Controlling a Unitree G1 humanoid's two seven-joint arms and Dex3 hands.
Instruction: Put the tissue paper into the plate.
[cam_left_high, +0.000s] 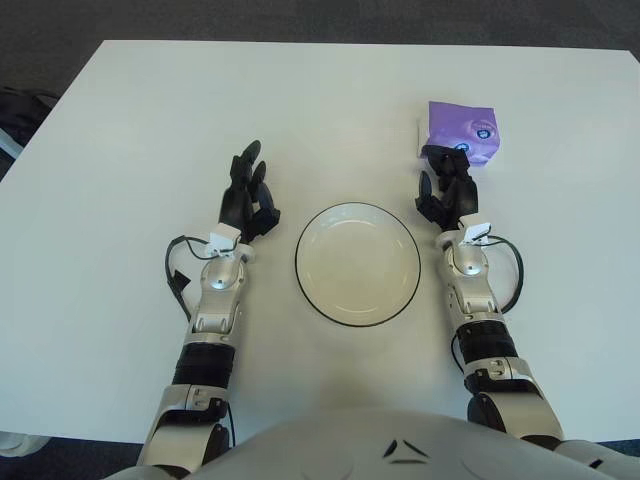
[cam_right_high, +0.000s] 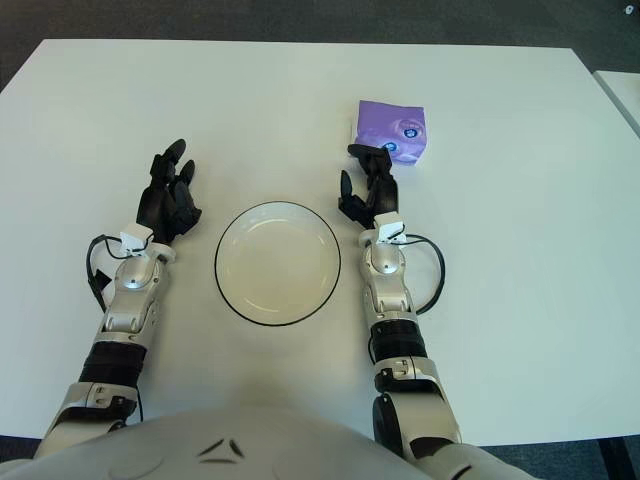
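Progress: barely begun, judging by the layout. Nearest, plate (cam_left_high: 357, 263) — white, dark-rimmed, round, holding nothing, flat on white table (cam_left_high: 130, 120) between the two forearms. Left hand (cam_left_high: 249, 195) beside the plate's left edge, fingers extended and loosely spread, gripping nothing, apparently idle. Right hand (cam_left_high: 447, 188) just past the plate's right edge, fingers open and part-curled, tips at the near edge of the tissue paper (cam_left_high: 460, 131); contact or a mere hover, impossible to tell, no closed grasp evident. Farthest, tissue paper: small purple soft pack, squarish, printed with round marks, white edge showing at its left, lying flat beyond the right hand, well clear of the plate. Left to do: grasp, lift, carry back leftward, release into the plate.
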